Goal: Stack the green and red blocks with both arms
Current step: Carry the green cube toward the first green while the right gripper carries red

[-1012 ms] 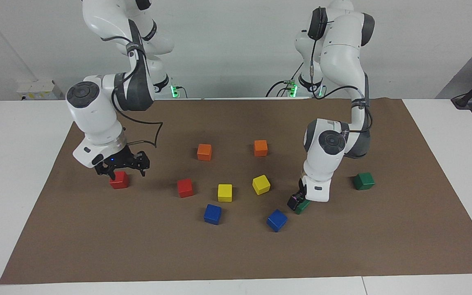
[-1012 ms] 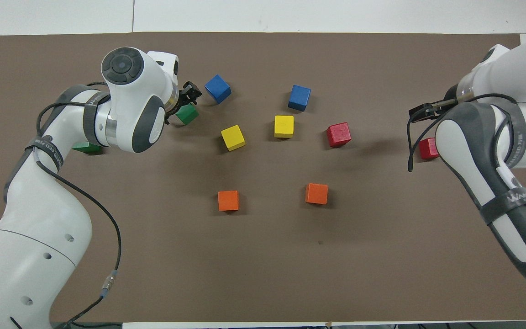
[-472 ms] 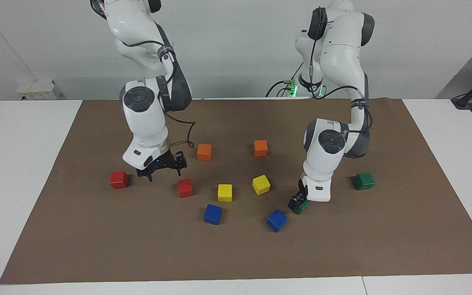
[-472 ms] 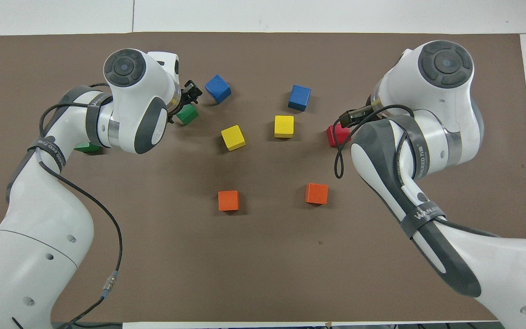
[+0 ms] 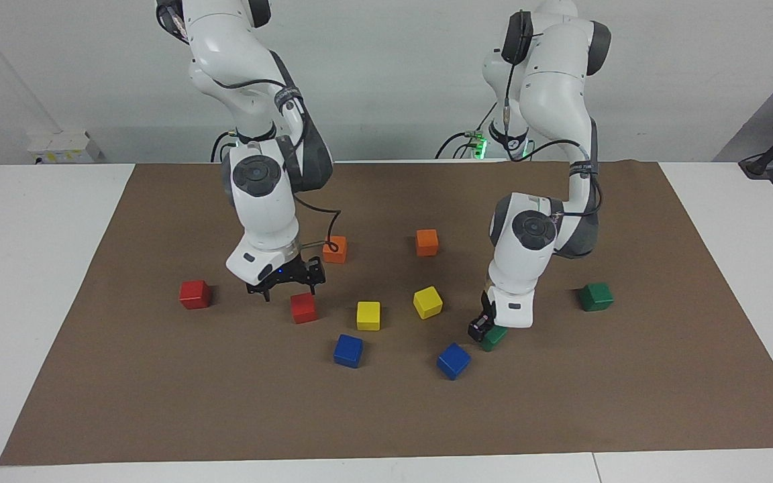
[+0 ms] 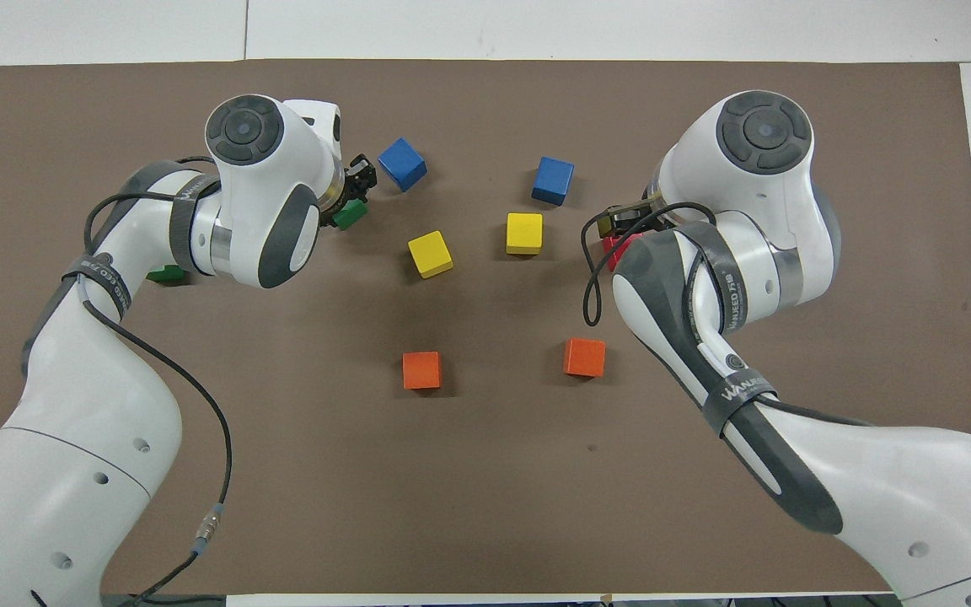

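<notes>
Facing view | left gripper (image 5: 484,330) is clamping green block (image 5: 494,337) low on the mat, readying a lift toward second green block (image 5: 595,296) | right gripper (image 5: 288,285), jaws spread, is hovering over red block (image 5: 303,308); other red block (image 5: 194,294) is waiting toward right arm's end.

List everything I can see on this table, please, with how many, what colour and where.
brown mat: one, covers the table
red blocks: two; one at the right arm's end, one under the right gripper
green blocks: two; one at the left arm's end, one in the left gripper
yellow blocks: two, mid-mat
blue blocks: two, farthest from the robots
orange blocks: two, nearest the robots
left gripper: shut on a green block
right gripper: open
</notes>
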Controlling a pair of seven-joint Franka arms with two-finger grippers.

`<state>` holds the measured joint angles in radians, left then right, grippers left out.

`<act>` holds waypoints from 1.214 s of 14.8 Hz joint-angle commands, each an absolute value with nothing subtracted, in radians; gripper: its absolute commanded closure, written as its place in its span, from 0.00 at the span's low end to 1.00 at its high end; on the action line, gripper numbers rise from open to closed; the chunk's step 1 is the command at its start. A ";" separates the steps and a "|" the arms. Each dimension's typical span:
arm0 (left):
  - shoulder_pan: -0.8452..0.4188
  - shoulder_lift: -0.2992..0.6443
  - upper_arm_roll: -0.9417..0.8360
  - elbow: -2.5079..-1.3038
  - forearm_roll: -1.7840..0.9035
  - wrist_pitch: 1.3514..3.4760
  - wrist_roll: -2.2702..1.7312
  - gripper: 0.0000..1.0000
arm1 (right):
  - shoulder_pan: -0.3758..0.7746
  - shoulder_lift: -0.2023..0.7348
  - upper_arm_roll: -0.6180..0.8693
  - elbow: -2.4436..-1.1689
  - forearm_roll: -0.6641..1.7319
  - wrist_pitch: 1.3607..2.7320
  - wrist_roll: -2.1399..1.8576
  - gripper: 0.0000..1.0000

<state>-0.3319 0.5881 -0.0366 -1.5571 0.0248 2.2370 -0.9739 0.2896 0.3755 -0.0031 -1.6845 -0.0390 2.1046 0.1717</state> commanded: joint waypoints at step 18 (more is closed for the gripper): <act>0.018 0.265 -0.026 -1.689 -0.031 1.851 -0.077 1.00 | 0.296 0.476 0.002 -1.736 0.020 2.272 0.193 0.02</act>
